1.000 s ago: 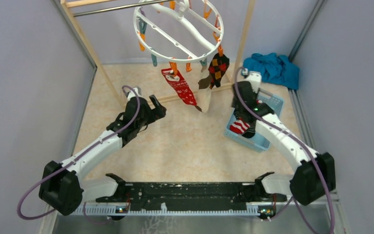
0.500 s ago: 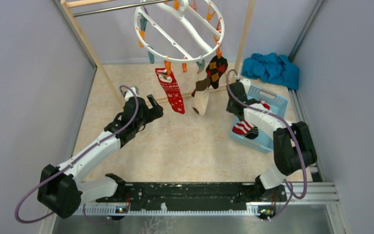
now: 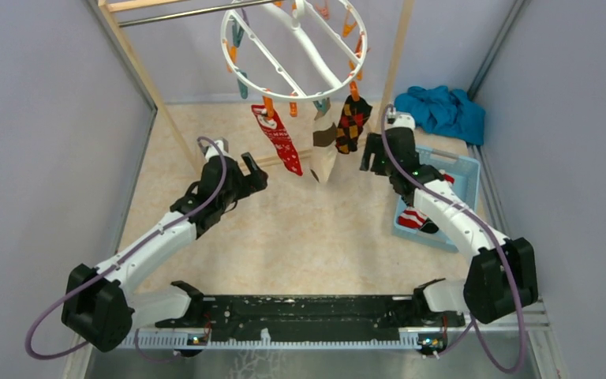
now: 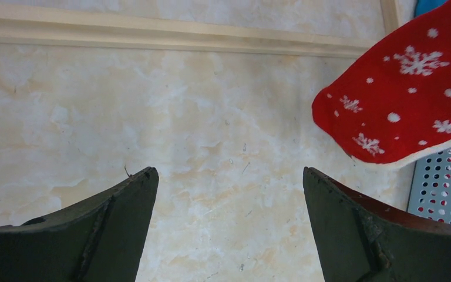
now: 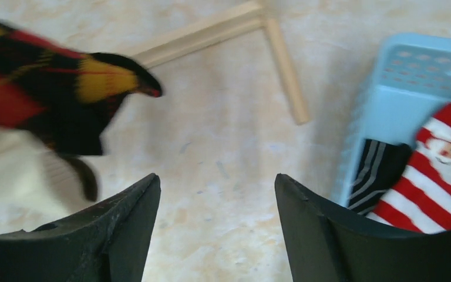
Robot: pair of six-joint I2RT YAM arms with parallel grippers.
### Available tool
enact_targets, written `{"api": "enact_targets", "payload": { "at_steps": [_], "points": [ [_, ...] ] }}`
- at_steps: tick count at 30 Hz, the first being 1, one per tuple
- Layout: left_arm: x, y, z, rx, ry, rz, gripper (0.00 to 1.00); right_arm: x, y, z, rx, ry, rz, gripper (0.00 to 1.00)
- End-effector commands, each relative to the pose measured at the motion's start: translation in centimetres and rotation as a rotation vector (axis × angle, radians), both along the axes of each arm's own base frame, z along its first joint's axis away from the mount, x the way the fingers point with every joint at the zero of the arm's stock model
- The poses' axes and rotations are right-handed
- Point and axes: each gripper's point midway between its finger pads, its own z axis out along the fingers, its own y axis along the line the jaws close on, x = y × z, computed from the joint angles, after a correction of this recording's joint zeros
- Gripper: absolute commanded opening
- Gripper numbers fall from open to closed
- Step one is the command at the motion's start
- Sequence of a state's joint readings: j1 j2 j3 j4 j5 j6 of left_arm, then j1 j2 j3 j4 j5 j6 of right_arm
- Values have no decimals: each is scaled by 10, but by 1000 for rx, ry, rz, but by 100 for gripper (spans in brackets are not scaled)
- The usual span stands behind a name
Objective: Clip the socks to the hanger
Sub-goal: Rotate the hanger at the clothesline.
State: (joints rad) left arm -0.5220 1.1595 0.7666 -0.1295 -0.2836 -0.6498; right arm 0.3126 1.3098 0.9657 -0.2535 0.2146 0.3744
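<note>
The left claw (image 4: 229,176) and the right claw (image 5: 217,182) both stood apart, empty. The striped sock (image 5: 446,176) lay in the basket (image 5: 387,82), lower right. I think the right claw needed to take it by the cuff, leaving an edge free for the hanger (image 3: 292,96), top centre.

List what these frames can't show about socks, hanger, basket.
- Top view: hanger hook cut off by the upper edge; clips too small to judge.
- Top view: right arm covers part of the basket; sock count unclear.
- Right wrist: argyle sock motion-blurred, cut by the left edge.
- Left wrist: red sock cut by the right edge; clip unseen.
</note>
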Motion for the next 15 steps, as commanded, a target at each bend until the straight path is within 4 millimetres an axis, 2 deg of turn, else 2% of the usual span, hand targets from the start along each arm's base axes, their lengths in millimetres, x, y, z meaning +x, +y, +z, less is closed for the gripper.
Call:
{"api": "enact_targets", "payload": {
  "at_steps": [1,4,7,9,11,15],
  "points": [
    [4,3,42,-7,-128,-2,98,-4,65,72,15,-184,195,72],
    [1,12,58,18,-161,12,98,-19,116,98,52,-274,328,74],
    [-7,10,78,20,-221,-46,98,-30,143,120,108,-357,416,77],
    [-14,4,99,1,-295,-109,98,-37,147,131,139,-399,437,76],
    [-23,-3,124,-36,-378,-178,98,-40,144,144,158,-445,430,75],
    [-44,-34,170,-102,-490,-389,98,-48,114,170,120,-498,342,69]
  ]
}}
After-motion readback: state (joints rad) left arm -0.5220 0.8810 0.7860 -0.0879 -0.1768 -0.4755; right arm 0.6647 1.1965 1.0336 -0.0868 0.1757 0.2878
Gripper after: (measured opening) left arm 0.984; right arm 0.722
